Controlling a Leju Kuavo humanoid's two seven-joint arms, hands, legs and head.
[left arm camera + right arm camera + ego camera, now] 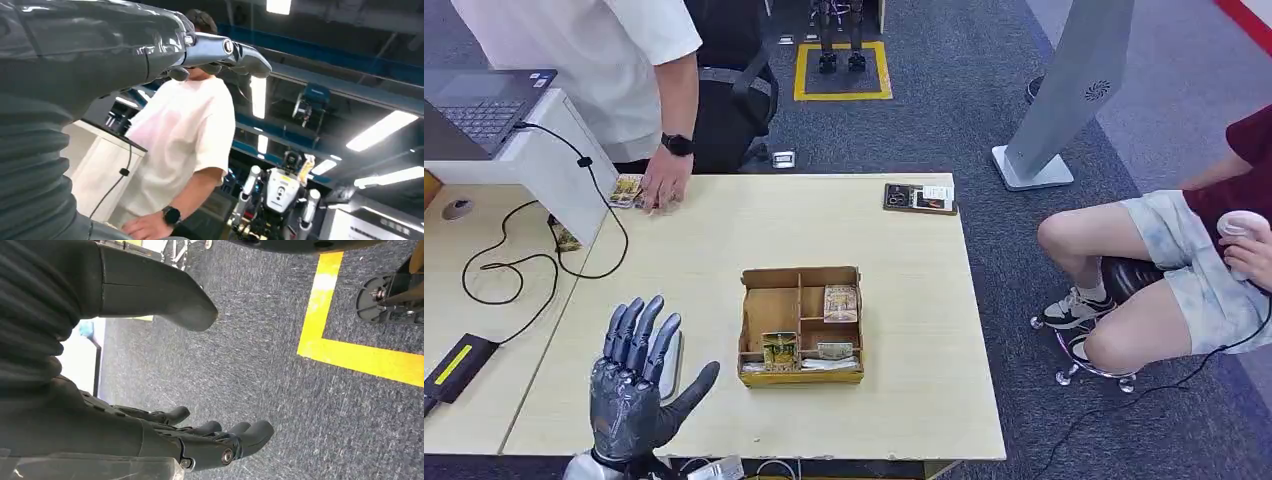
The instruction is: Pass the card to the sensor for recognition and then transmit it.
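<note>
Oddly, no print reads clearly; left hand (631, 395) fingers apart above table (904, 300).

Left hand (636, 385) raised, fingers spread, empty. Right hand (165, 435) hanging, fingers loose, empty.

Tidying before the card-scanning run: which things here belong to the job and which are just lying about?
Job: cards in the wooden tray; cards under the person's hand; left robot hand.
Lying about: laptop, cables, black box.
</note>
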